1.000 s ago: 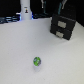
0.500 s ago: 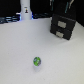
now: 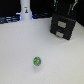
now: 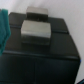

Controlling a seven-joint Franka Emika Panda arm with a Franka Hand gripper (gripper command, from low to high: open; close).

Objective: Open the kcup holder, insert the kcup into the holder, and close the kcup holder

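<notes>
Gripper (image 3: pixel 64 8) hovers at the kcup holder (image 3: pixel 63 27) — grip state unclear — kcup (image 3: pixel 37 62) sits mid-table (image 3: pixel 15 50), well apart.

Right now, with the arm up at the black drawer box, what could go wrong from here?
1. The fingers sit above the black boxy drawer unit, not at its pale block handles, so a pull could miss.
2. The unit stands near the table edge; a push might shift it.
3. The tiny green-and-blue pod lies far away and may roll.
</notes>
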